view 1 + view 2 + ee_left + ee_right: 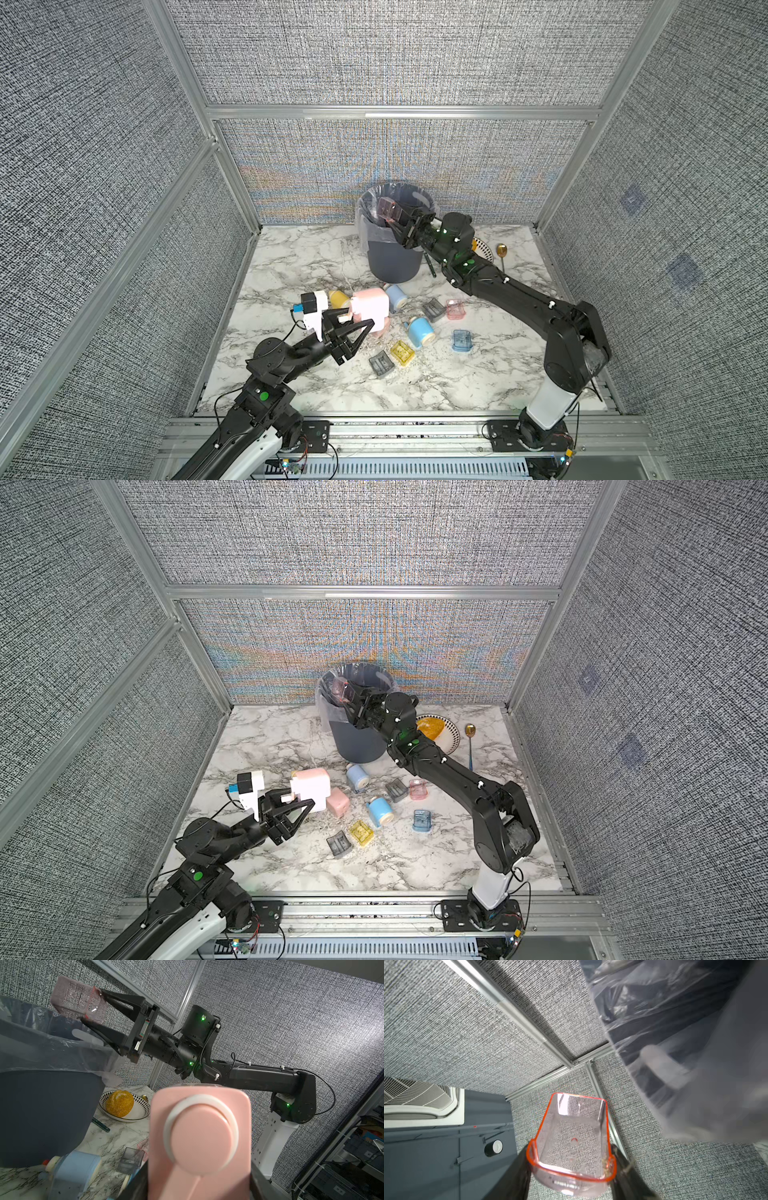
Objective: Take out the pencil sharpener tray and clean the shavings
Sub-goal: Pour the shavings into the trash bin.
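Work stands partway: the right end effector point(92, 1006) pinches the clear, red-rimmed plastic tray point(571, 1136) tipped above the bag-lined grey bin point(390, 266), apparently all but empty, while the left end effector point(357, 322) clamps the glossy pink sharpener point(370, 305) and pale shavings point(376, 345) litter the marble-patterned tabletop point(291, 257).

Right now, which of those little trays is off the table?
The pink tray held by the right gripper over the bin. The other pink tray and four more lie on the table.
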Motion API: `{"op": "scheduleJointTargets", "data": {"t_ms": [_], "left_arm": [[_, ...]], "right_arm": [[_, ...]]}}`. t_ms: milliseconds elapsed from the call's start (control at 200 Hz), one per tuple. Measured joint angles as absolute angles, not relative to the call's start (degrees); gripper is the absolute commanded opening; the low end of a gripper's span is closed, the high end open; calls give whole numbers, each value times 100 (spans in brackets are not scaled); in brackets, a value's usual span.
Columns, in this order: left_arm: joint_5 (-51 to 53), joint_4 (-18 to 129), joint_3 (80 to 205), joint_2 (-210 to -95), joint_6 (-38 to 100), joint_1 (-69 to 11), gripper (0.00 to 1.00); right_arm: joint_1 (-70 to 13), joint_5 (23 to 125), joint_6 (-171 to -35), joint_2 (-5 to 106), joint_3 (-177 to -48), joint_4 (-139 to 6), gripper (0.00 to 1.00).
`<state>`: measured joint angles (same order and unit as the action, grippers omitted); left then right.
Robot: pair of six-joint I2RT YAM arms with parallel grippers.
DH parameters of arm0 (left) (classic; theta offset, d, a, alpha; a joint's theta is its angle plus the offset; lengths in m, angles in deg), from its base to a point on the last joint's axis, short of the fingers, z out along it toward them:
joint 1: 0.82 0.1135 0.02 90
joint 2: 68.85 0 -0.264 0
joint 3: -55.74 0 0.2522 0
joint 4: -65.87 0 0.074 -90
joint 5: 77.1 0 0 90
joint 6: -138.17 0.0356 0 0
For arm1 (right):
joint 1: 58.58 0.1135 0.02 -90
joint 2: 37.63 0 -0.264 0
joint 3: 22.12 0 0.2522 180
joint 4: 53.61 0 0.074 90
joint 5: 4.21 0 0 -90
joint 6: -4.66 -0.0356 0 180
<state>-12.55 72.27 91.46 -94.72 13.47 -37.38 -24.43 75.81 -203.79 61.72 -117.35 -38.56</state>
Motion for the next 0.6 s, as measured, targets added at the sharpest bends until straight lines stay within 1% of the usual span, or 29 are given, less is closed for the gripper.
{"op": "scheduleJointTargets", "data": {"t_ms": [385,596], "left_arm": [[-1214,7258,9163,-9496,1389,-3738,0],[-1148,7205,9179,-9428,1435,-3738,0]], "right_arm": [[-2460,7520,-20228,5943,-11269,-3720,37],[-2576,7316,-19712,5976,-11475,-3714,37]]}}
